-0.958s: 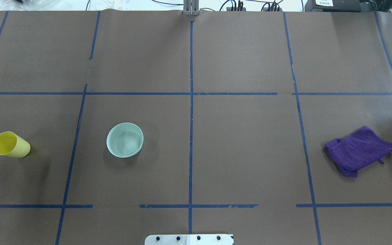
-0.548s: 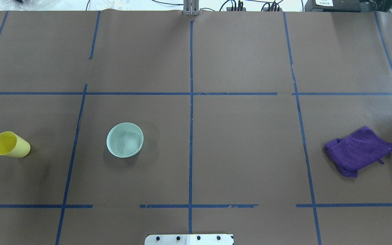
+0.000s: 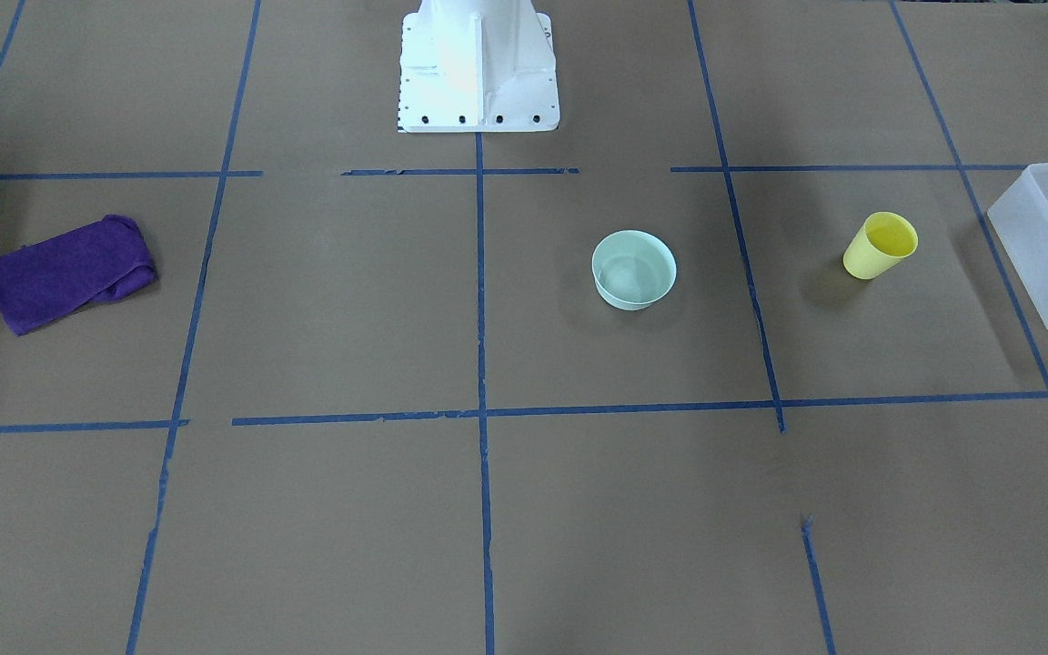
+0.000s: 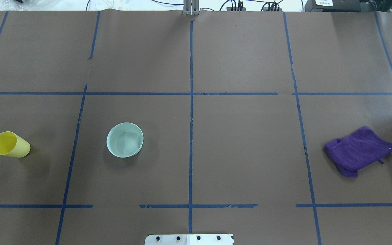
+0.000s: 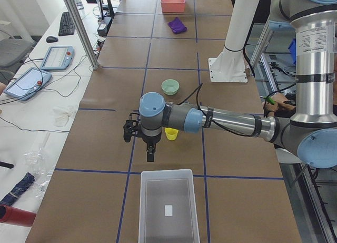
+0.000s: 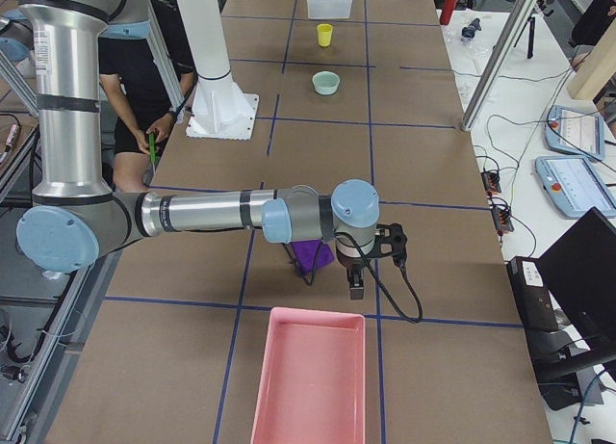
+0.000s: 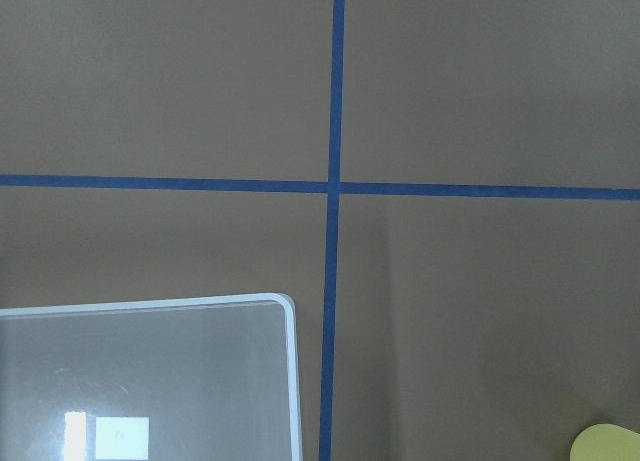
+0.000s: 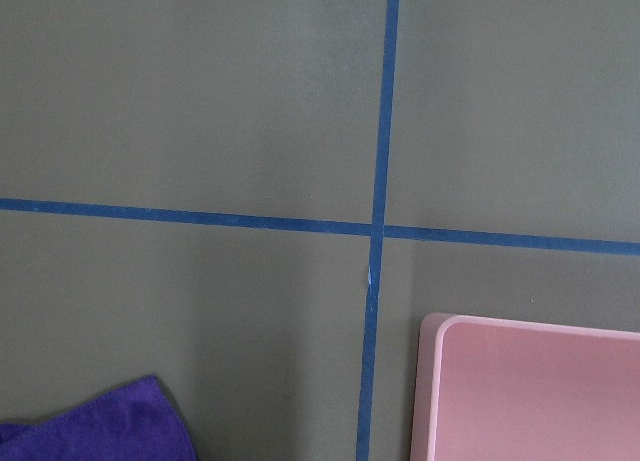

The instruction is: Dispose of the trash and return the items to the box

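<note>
The brown paper-covered table [image 4: 250,153], gridded with blue tape, is seen whole only from the 2 end cameras. The overhead view takes in neither arm and neither container.

The frosted translucent white rectangular plastic bin [image 5: 166,172] sits at the table's end on the robot's left. The front-facing view cuts it off at the edge [image 3: 1047,255], and the left wrist camera catches 1 rounded corner [image 7: 290,381]. A small white rectangle shows on its floor.

The flat pink rectangular tray [image 6: 308,314] lies at the opposite end, recorded by the exterior left and right views and the right wrist camera [image 8: 430,381].

The crumpled purple cloth [image 4: 359,151] lies near that tray, apart from it.

The round mint-green bowl [image 4: 125,140] stands left of the centre line.

The small yellow tapered plastic cup [image 4: 10,144] stands upright, mouth up, on the table between bowl and bin, touching neither.

The left gripper [image 5: 150,157] hangs above the table between cup and bin. The right gripper [image 6: 354,288] hangs beside the cloth. Each appears in 1 side view only, touching nothing; finger spread cannot be told.
</note>
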Available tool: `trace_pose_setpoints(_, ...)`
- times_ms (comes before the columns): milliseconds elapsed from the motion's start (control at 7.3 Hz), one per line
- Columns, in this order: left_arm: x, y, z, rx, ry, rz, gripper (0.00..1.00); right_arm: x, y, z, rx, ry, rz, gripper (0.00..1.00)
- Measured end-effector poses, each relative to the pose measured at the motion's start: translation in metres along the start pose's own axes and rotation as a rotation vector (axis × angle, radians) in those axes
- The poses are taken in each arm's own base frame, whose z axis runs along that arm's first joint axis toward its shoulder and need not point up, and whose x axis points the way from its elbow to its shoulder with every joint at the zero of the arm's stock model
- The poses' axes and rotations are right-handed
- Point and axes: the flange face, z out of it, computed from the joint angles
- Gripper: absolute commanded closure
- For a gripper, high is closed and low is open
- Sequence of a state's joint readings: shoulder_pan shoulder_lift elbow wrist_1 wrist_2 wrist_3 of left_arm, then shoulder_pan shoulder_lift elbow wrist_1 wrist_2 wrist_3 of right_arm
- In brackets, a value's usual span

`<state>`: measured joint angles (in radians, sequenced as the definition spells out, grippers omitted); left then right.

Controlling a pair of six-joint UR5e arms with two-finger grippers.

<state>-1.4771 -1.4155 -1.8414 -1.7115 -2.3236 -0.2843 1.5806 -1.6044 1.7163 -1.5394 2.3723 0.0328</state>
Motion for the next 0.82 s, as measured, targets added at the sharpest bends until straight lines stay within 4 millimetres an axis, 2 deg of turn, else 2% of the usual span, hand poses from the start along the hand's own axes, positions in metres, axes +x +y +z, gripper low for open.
trace_pose_setpoints(137, 0.011, 0.019, 0.018, 0.024, 0.026, -0.011, 0.0, -0.001, 0.0, 0.001, -0.002, 0.0, -0.002, 0.0)
trace_pose_setpoints(411, 0.048, 0.059, 0.053, 0.035, 0.11, -0.058, 0.0, -0.005, 0.0, 0.004, -0.01, 0.001, -0.008, 0.0)
trace_pose_setpoints(685, 0.091, 0.084, 0.083, -0.006, 0.164, -0.099, 0.0, -0.005, 0.0, 0.006, -0.014, 0.005, -0.009, 0.0)
trace_pose_setpoints(821, 0.104, 0.091, 0.095, -0.013, 0.161, -0.112, 0.01, -0.005, 0.0, 0.006, -0.014, 0.004, -0.011, 0.0)
